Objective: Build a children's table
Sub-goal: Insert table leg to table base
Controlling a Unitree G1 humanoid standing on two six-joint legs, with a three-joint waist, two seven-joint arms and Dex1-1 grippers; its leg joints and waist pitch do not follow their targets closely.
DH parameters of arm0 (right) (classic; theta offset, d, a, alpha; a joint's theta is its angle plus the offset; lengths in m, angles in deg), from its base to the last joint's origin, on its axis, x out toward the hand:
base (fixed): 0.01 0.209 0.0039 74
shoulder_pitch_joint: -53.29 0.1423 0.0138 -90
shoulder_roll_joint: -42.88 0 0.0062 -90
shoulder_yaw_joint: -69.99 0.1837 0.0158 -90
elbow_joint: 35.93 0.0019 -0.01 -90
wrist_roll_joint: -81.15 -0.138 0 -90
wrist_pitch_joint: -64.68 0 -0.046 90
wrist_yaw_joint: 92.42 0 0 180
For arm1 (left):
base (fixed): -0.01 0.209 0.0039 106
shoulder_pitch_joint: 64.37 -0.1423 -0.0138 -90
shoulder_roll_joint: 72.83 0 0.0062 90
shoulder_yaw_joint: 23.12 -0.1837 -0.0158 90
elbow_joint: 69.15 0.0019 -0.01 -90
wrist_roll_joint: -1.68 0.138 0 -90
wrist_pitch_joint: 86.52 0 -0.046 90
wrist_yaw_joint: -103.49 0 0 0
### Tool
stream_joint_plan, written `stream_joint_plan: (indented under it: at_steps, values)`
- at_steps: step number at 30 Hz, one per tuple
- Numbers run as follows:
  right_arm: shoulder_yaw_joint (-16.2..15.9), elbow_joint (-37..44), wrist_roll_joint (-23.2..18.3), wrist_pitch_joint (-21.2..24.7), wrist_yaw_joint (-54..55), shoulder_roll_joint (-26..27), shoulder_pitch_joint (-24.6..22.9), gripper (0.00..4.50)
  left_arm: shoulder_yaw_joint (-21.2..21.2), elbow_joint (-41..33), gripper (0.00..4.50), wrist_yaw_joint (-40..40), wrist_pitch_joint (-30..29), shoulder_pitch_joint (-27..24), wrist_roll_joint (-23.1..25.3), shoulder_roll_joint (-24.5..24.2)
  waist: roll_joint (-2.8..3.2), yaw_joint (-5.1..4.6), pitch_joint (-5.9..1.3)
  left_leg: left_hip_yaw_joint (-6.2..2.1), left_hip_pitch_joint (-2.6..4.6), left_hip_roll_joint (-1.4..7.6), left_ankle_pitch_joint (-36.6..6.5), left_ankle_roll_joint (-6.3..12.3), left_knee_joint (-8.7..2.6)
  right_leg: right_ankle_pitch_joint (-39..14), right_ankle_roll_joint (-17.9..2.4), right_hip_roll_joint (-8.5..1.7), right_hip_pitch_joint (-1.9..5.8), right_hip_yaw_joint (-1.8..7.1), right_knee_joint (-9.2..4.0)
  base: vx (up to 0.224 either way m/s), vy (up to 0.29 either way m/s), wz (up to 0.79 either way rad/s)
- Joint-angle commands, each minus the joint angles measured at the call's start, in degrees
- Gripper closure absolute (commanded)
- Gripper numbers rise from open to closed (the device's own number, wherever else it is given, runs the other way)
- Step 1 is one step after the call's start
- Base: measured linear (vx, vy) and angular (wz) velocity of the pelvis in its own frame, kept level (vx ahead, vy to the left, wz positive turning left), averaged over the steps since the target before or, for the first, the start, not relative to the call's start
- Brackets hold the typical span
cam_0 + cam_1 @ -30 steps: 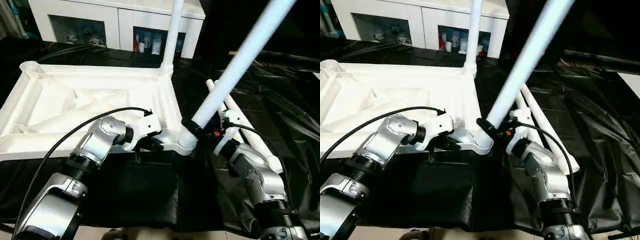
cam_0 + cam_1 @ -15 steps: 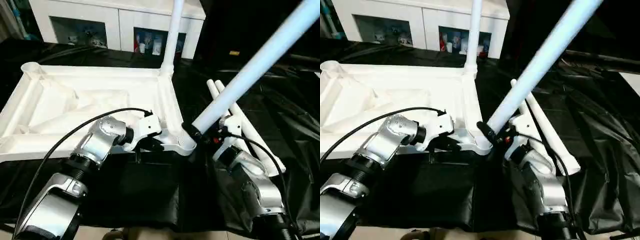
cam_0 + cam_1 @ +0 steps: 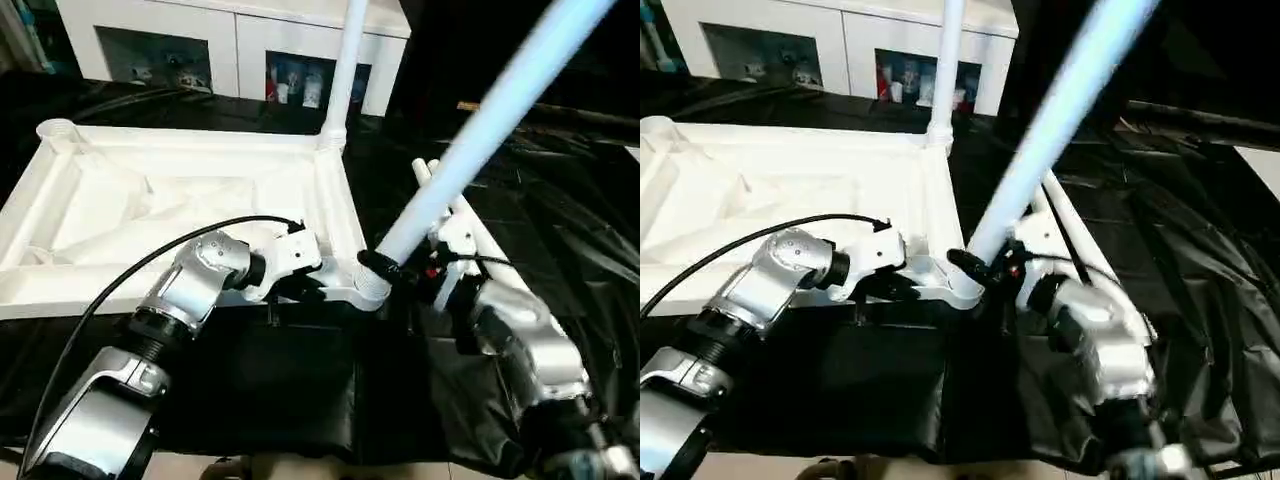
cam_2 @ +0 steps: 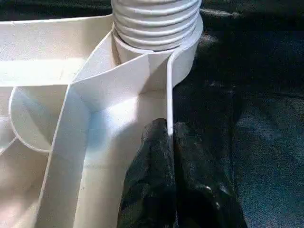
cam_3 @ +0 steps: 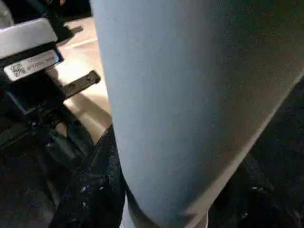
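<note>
The children's table top (image 3: 170,200) lies upside down on the black cloth, ribs up. One white leg (image 3: 345,70) stands upright in its far right corner. My left gripper (image 4: 169,132) is shut on the thin rim wall just beside the near right corner socket (image 3: 371,285). A second long white leg (image 3: 470,130) leans up and to the right out of that socket, and its ribbed end (image 4: 156,21) sits in the socket. My right gripper (image 3: 397,268) is shut around this leg just above the socket, one black finger (image 5: 97,190) showing beside the tube.
Two loose white legs (image 3: 462,215) lie on the black cloth right of the top, behind my right forearm. The far left corner socket (image 3: 57,131) stands open. A white cabinet (image 3: 230,40) with glass doors is behind the work table.
The leaning leg swung lower to the right, then back to a steeper tilt. My right wrist turned with it. The left gripper stayed on the rim.
</note>
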Motion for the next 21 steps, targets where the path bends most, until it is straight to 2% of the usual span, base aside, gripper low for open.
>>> stream_joint_plan:
  at_steps: [1, 4, 10, 17, 21]
  values:
    - [-3.88, -4.95, 2.68, 4.38, -3.23, -1.22, -2.41, 2.64, -0.20, 0.50, 4.50, 0.64, 0.59, -1.04, -0.08, -0.64, -0.16, -0.17, -2.09, -2.10, 1.29, 4.14, -17.83, 1.24, -4.55, -22.52, -8.88, -5.02, 0.91, 2.89, -5.03, 0.000, 0.000, 0.00]
    - [-4.51, -8.73, 3.20, 4.43, -6.18, -2.48, 0.39, 2.64, -0.74, -0.82, 4.50, -0.90, 1.25, -1.68, -0.90, -0.79, -0.18, -0.42, -1.93, -2.01, 1.26, 4.08, -17.64, 1.62, -4.48, -21.91, -9.73, -4.93, 0.94, 2.82, -4.95, 0.000, 0.000, 0.00]
    - [-3.60, -13.56, 3.11, 4.43, -6.91, -2.42, 3.93, 2.64, -1.35, -1.76, 4.50, -2.46, 2.44, -2.15, -1.48, -1.08, -0.23, -0.45, -1.74, -2.02, 1.39, 4.14, -17.83, 1.28, -4.60, -22.20, -9.82, -4.89, 0.85, 2.87, -5.01, 0.000, 0.000, 0.00]
    - [-3.65, -17.57, 3.86, 3.19, -7.07, -2.13, 6.10, 2.64, -1.77, -3.62, 4.50, -4.44, 1.44, -3.03, -2.10, -1.60, -0.34, -0.76, -1.15, -2.58, 1.63, 4.29, -22.66, -0.27, -4.91, -30.66, -8.09, -5.39, 0.37, 3.00, -5.84, 0.000, 0.000, 0.00]
    - [-4.55, -18.05, 4.43, 2.05, -9.31, -2.17, 5.70, 2.64, -2.71, -4.94, 4.50, -8.66, 2.36, -3.72, -3.34, -3.00, -0.31, -0.97, -1.12, -2.67, 1.60, 4.30, -23.05, -0.62, -5.09, -30.00, -8.07, -5.24, 0.32, 3.00, -5.82, 0.000, 0.000, 0.00]
